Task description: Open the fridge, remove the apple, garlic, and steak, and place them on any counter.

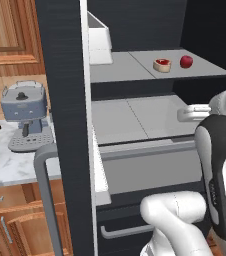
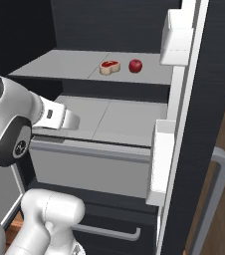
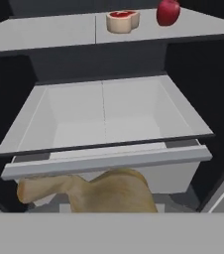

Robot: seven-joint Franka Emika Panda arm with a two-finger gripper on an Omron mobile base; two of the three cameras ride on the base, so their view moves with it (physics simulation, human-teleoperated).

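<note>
One tan lump (image 3: 91, 191) fronts the fridge (image 3: 104, 124); one steak (image 3: 122, 21), one apple (image 3: 168, 12); jaw state unclear

Fridge (image 1: 65, 125) open, doors swung wide. Steak (image 1: 162, 65), flat red with cream rim, and round red apple (image 1: 186, 61) side by side on grey shelf, upper right of left base view.
</note>
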